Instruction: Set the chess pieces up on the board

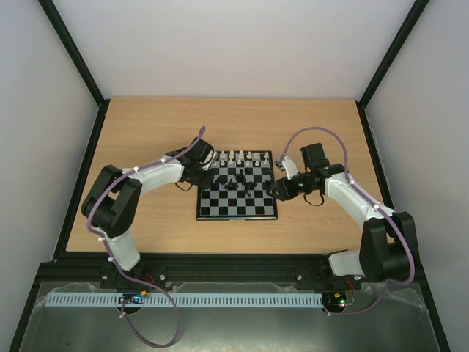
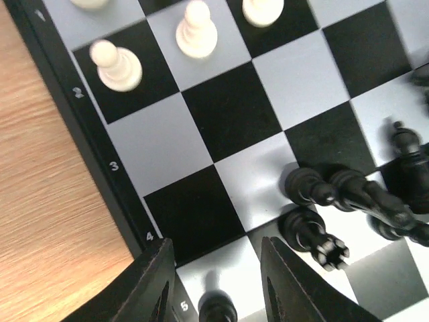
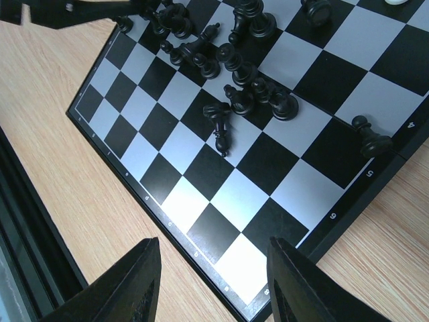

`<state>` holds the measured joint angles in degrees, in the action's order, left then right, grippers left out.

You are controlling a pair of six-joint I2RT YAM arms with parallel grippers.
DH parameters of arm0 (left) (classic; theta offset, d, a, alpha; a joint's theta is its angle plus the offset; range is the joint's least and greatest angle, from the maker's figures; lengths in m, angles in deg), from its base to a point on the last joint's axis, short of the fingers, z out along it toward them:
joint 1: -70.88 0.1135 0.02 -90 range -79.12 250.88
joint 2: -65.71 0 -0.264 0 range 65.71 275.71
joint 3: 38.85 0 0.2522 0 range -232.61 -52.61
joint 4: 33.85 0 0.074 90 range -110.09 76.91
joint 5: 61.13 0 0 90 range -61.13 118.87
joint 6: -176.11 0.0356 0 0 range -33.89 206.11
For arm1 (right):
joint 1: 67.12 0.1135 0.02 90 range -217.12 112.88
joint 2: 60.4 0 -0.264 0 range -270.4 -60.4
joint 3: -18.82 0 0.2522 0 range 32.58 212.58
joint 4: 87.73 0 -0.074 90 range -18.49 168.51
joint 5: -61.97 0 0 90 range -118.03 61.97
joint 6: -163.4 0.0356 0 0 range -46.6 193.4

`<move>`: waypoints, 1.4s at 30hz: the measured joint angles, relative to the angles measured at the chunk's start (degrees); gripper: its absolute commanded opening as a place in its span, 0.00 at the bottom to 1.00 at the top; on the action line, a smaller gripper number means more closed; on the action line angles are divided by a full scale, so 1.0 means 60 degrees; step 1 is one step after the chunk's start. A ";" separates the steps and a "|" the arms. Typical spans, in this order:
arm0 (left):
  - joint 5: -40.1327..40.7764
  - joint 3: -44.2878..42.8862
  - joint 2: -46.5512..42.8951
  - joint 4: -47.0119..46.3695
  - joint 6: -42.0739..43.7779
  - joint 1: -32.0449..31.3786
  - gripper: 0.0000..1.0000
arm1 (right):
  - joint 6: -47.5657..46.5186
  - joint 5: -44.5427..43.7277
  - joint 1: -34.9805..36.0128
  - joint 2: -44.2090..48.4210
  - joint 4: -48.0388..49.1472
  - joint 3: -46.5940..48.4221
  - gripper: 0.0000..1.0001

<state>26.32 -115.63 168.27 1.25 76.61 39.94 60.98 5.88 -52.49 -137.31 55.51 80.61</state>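
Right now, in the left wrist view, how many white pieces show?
4 white pieces: one on the dark square beside the board rim, one on the pale square next to it, two cut off at the top edge. More may lie outside the frame.

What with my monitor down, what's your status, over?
Both open: left gripper straddling a black piece, not gripping; right gripper empty over board corner. Black pieces heaped mid-board, some toppled; white pieces ranked. Nothing blocking.

The left arm (image 1: 157, 174) and right arm (image 1: 352, 199) have white shells, black joints and purple cables (image 1: 320, 130) alongside; their fingers (image 3: 144, 282) are matte black.
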 measured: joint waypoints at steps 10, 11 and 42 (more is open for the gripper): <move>0.0182 0.0058 -0.1213 0.0484 -0.0273 -0.0036 0.36 | 0.0000 -0.0011 0.0000 -0.0153 0.0004 0.0000 0.44; 0.0186 0.0058 -0.1180 0.0616 -0.0273 -0.0051 0.35 | 0.0000 -0.0011 0.0000 -0.0168 0.0004 0.0000 0.44; 0.1002 -0.0408 -0.0087 0.1767 -0.0197 -0.0750 0.09 | -0.0040 -0.0379 0.0000 -0.0280 0.0036 0.0000 0.44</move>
<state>32.33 -118.08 167.75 11.85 75.43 35.44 60.74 3.61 -52.49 -138.99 55.73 80.61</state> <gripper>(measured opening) 0.123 0.442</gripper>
